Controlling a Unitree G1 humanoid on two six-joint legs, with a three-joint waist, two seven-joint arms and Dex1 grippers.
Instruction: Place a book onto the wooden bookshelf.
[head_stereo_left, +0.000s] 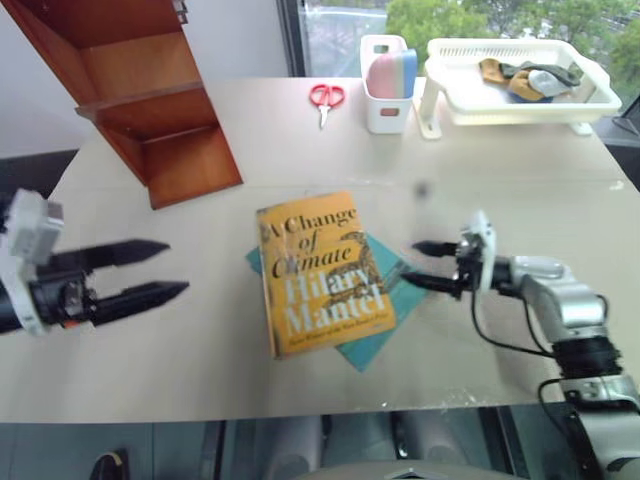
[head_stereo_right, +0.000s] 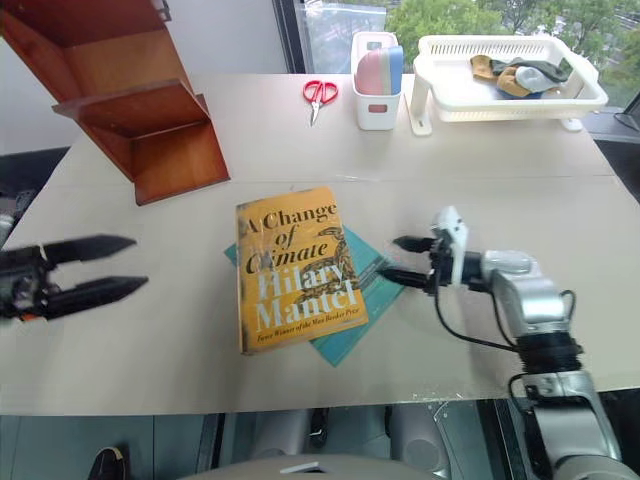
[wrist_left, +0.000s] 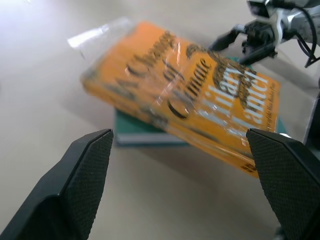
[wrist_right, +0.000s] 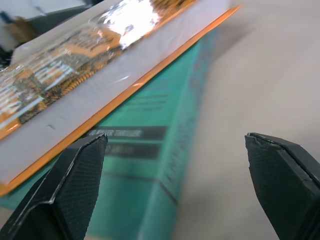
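Book (head_stereo_left: 322, 272): glossy yellow hardback at frame centre, lying flat on teal book (head_stereo_left: 385, 300). Stiff, probably fairly heavy, slick cover; best pinched across an overhanging edge. Wooden bookshelf (head_stereo_left: 130, 90) upper left. Left gripper (head_stereo_left: 170, 268) spread wide, empty. Right gripper (head_stereo_left: 418, 264) parted, empty, beside the books.

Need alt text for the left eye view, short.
A glossy yellow-orange hardback book lies on a thinner teal-blue book on a beige table, between two open pincers, left and right. A reddish-brown wooden bookshelf stands behind.
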